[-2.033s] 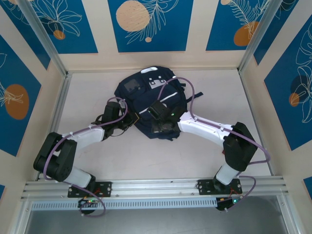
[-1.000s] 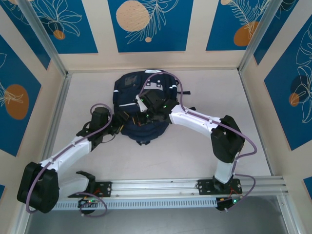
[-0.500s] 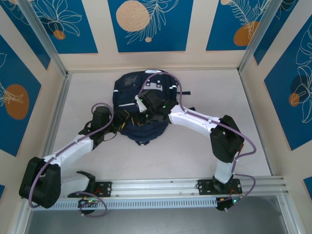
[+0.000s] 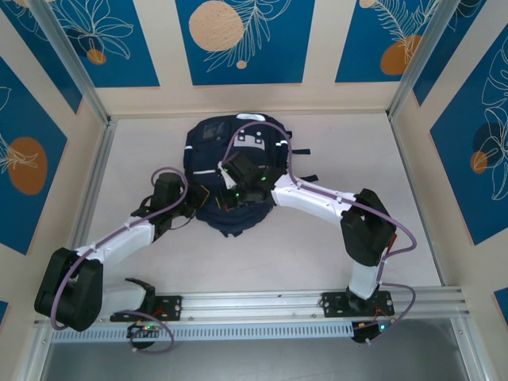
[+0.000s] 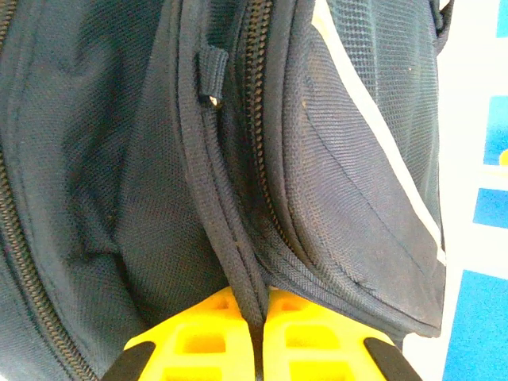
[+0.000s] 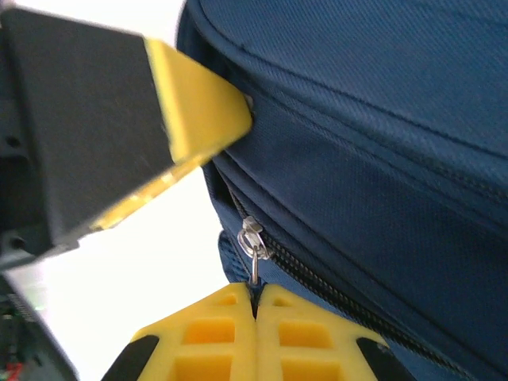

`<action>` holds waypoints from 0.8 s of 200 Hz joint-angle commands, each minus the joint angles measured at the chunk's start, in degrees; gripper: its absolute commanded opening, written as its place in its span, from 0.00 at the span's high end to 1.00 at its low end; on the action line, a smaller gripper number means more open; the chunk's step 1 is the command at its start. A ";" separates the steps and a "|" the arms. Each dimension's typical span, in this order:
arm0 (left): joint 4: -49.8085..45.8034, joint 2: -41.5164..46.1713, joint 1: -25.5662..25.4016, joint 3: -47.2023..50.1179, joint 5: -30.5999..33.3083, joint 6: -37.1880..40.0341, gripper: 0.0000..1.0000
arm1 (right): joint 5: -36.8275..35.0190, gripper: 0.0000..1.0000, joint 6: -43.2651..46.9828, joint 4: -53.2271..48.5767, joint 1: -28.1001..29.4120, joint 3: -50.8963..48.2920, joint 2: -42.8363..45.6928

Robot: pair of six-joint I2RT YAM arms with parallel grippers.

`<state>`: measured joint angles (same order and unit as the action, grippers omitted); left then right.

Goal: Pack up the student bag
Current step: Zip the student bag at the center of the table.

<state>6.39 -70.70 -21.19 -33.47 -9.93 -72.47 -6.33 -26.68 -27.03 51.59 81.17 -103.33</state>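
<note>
The dark navy student bag [image 4: 208,143] lies on the table at the back centre, white stripes showing. My left gripper [image 4: 200,200] is at its near left edge, shut on a fabric seam [image 5: 230,238] beside a zipper track; the seam runs up from between the yellow fingers [image 5: 198,333]. My right gripper [image 4: 232,190] reaches over the bag's near side and is shut on the metal zipper pull [image 6: 253,258] of the bag [image 6: 381,119]. The left gripper's yellow finger [image 6: 198,111] presses the bag just above that zipper.
Cream walls with blue panels close in the table on three sides. An aluminium rail [image 4: 254,305] runs along the near edge by the arm bases. Bare table [image 4: 357,151] lies right and left of the bag.
The bag has been turned slightly since the earliest frame. The right gripper has moved a little to the left; the left arm has shifted slightly.
</note>
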 commanded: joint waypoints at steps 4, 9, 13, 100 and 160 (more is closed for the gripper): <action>-3.84 -0.26 0.60 -1.23 5.63 4.96 0.98 | -11.16 1.00 4.39 -7.49 1.18 -2.29 5.36; -4.23 -0.25 0.70 -1.30 5.94 5.28 0.98 | -12.68 1.00 4.74 -8.52 1.12 -2.82 5.74; -4.45 -0.22 0.79 -1.33 6.17 5.52 0.98 | -14.22 1.00 4.97 -9.28 1.14 -3.33 6.10; -11.65 3.16 3.25 -2.30 7.78 10.38 0.99 | -20.06 1.00 0.95 -12.33 -7.20 -8.32 9.80; -21.14 9.67 6.27 -2.36 9.73 12.63 0.73 | 4.91 1.00 0.53 -0.83 -5.14 -2.48 6.32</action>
<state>-6.68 -65.32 -16.82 -34.57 -3.51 -62.74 -14.15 -24.88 -35.42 45.15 73.87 -95.81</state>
